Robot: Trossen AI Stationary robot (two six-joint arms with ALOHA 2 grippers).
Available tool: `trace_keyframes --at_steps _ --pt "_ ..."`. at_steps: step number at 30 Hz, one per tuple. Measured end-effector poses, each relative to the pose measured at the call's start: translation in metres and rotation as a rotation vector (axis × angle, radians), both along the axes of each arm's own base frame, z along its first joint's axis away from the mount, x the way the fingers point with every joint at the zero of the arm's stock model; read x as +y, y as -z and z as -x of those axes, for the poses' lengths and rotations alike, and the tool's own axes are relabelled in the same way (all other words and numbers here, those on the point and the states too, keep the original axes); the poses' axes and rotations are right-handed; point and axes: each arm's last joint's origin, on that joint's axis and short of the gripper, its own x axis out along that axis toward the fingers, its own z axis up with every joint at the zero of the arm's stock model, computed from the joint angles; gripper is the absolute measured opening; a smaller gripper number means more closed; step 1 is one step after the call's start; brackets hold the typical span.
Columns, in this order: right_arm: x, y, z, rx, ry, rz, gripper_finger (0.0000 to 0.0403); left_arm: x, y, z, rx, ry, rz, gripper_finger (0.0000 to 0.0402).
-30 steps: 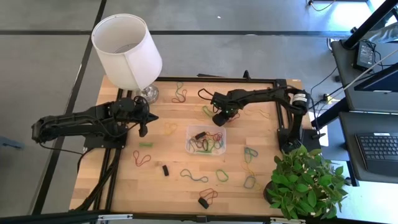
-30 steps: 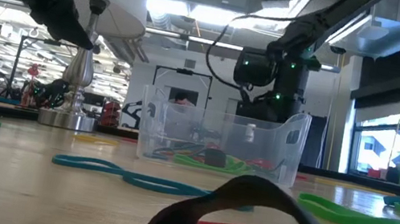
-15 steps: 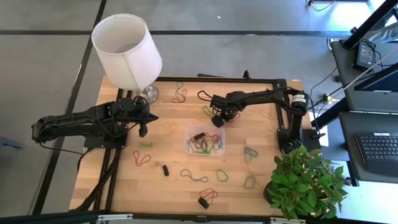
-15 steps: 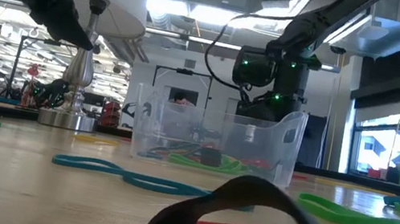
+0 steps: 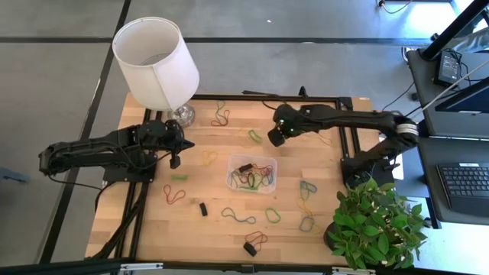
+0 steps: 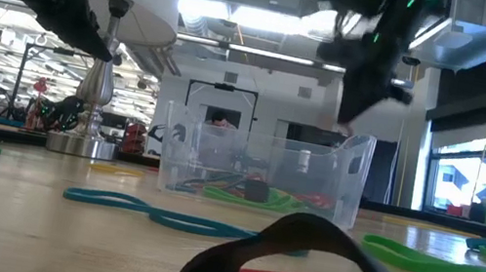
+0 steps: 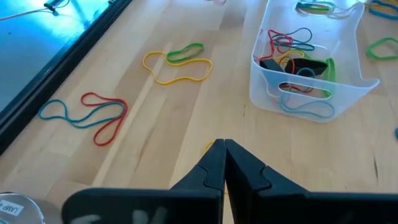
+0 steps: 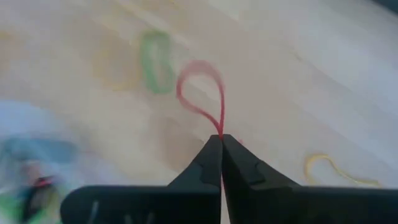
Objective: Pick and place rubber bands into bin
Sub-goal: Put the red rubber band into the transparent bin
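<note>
My right gripper [image 5: 275,138] hangs above the table just beyond the far side of the bin [image 5: 253,173], shut on a red rubber band [image 8: 200,93]. In the low view it is a blur [image 6: 360,88] above the bin's [image 6: 262,171] rim. The clear bin holds several coloured rubber bands [image 7: 297,57]. More bands lie loose on the wood: a red and blue pair [image 5: 174,193], a blue one [image 5: 238,216], a green one [image 5: 255,136]. My left gripper [image 5: 175,150] waits shut above the table's left part, by the lamp. My right gripper pinches the red band between its two shut fingertips at one end of the loop [image 8: 220,133]. The fingers slant steeply down from above. The rest of the loop [image 8: 186,99] hangs open beyond the fingertips, clear of the table.
A lamp with a white shade [image 5: 157,65] stands at the far left corner, and its metal base [image 5: 182,114] rests on the table. A potted plant [image 5: 374,225] fills the near right corner. Yellow and green bands [image 7: 177,62] lie between my left gripper and the bin.
My right gripper has risen quickly from the table just beyond the bin, drifting a little toward the far right, and has carried the red band up with it. My left arm has stayed in place.
</note>
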Motion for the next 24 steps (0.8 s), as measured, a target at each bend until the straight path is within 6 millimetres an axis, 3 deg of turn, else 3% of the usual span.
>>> trace_keyframes --at_steps 4,9,12,17,24 --pt "0.028 -0.027 0.000 -0.083 -0.067 0.034 0.0001 0.000 0.001 0.001 0.013 0.000 0.004 0.0002" --pt "0.068 -0.062 -0.015 -0.193 -0.213 0.095 0.0001 0.000 0.002 0.001 0.014 -0.025 0.044 0.0002" --pt "0.090 -0.070 -0.023 -0.215 -0.303 0.100 0.0000 0.000 0.002 0.001 0.011 -0.029 0.049 0.0002" --pt "0.119 -0.063 -0.034 -0.196 -0.374 0.119 0.0000 0.000 0.003 0.000 0.014 -0.061 0.098 0.0002" --pt "0.147 -0.018 -0.058 -0.072 -0.403 0.091 0.0000 -0.002 0.004 -0.001 0.015 -0.057 0.121 0.0002"
